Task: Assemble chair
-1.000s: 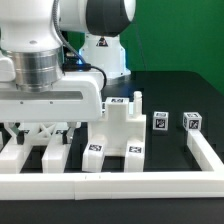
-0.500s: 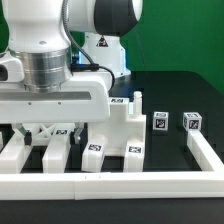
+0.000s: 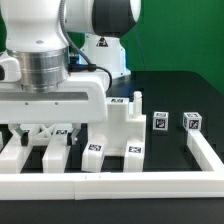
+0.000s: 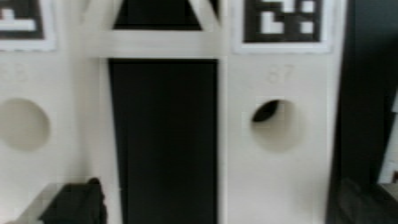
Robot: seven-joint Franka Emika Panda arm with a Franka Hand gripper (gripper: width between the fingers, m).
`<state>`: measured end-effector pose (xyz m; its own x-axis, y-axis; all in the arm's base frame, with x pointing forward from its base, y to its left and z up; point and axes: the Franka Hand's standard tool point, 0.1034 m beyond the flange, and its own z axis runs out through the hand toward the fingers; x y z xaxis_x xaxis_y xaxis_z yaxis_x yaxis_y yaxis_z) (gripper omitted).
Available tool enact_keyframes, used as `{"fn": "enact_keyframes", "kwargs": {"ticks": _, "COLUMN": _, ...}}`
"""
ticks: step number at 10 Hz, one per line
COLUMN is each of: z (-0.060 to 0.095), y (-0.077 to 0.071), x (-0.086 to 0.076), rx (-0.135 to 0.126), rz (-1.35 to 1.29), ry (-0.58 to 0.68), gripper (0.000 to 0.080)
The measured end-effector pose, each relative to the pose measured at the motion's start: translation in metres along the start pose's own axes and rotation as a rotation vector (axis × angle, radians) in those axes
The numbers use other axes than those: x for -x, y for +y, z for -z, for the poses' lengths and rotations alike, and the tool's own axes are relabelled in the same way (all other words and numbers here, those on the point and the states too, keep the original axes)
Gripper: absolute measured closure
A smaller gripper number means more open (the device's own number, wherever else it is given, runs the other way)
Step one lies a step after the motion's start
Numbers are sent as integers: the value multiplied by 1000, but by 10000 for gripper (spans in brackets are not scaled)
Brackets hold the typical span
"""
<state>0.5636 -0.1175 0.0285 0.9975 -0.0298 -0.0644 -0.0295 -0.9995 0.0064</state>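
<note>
- Exterior view: bright, even light; white chair parts (image 3: pixel 120 128) nearly wash out against the black worktop (image 3: pixel 188 95); soft sheen on the arm's dark shell (image 3: pixel 112 15).
- Wrist view: close and softly blurred; tags (image 4: pixel 285 22) smeared at the edges.

The exterior view sits low and close, just outside the rail (image 3: pixel 110 183). It faces across the rail and over the black bench (image 3: pixel 185 95) toward the robot base (image 3: pixel 103 55) at the back. The arm (image 3: pixel 45 65) looms large behind the rail at the exterior view's left. The wrist view looks straight down from very near onto a white chair piece (image 4: pixel 267 190); its tags (image 4: pixel 285 22) and a dark gap fill the picture. Both views seem to share the chair pieces (image 3: pixel 55 152) under the arm, just behind the rail.
</note>
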Motion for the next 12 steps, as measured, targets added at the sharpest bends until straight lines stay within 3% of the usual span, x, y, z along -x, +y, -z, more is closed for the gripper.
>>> {"fn": "enact_keyframes", "kwargs": {"ticks": 3, "z": 0, "y": 6, "x": -3, "rx": 10, "rz": -5, "ry": 9, "gripper": 151}}
{"fn": "enact_keyframes", "kwargs": {"ticks": 6, "z": -1, "y": 26, "x": -4, "rx": 32, "rz": 3, "ry": 28, "gripper": 150}}
{"fn": "enact_keyframes", "kwargs": {"ticks": 8, "z": 1, "y": 24, "x": -4, "rx": 27, "rz": 5, "ry": 22, "gripper": 150}}
{"fn": "enact_keyframes", "kwargs": {"ticks": 12, "z": 0, "y": 1, "x": -5, "rx": 8, "rz": 4, "ry": 9, "gripper": 150}}
